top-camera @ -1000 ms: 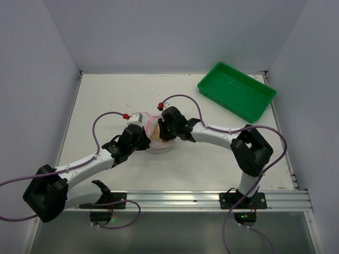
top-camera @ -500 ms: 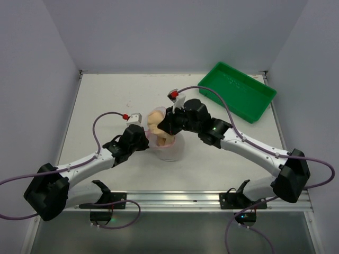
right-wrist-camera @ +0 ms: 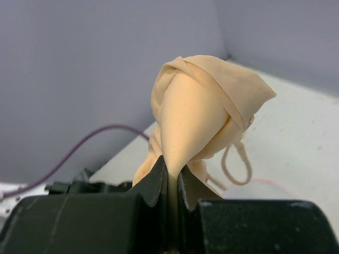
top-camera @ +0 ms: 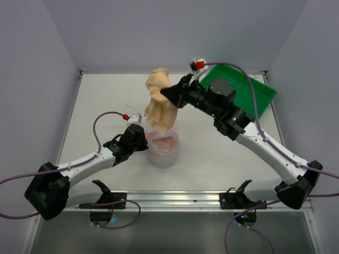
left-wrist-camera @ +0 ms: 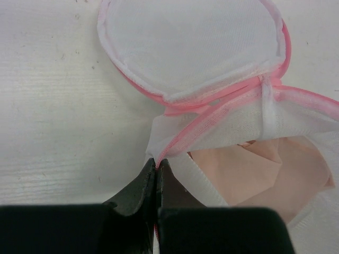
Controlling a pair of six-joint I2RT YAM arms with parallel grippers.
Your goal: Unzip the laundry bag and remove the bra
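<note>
Top external view: laundry bag (top-camera: 163,151), white mesh with a pink rim, lies on the table (top-camera: 100,100) near its middle, mouth gaping upward. The left gripper (top-camera: 144,144) sits at the bag's left edge, its fingertips hidden under the wrist from this angle. The right gripper (top-camera: 167,95) is raised above and behind the bag, holding the peach bra (top-camera: 158,106). The bra hangs bunched in a column, and whether its lower end touches the bag cannot be told. Green tray (top-camera: 249,100) at the far right corner, partly covered by the right arm. Left wrist view: left gripper (left-wrist-camera: 157,164), jaws closed to a sliver on the pink zip trim (left-wrist-camera: 212,114) at the bag's opened edge. One round mesh half (left-wrist-camera: 196,47) lies flat on the table beyond. Peach fabric (left-wrist-camera: 270,169) shows in the opening, a separate piece from the bra, with its far side cut off. Right wrist view: right gripper (right-wrist-camera: 169,174), fingers pressed together on a fold of the bra (right-wrist-camera: 206,100). One strap loop (right-wrist-camera: 235,164) dangles beside it, and a purple cable (right-wrist-camera: 79,145) runs at left. A pale blur at lower right is too faint to identify.
</note>
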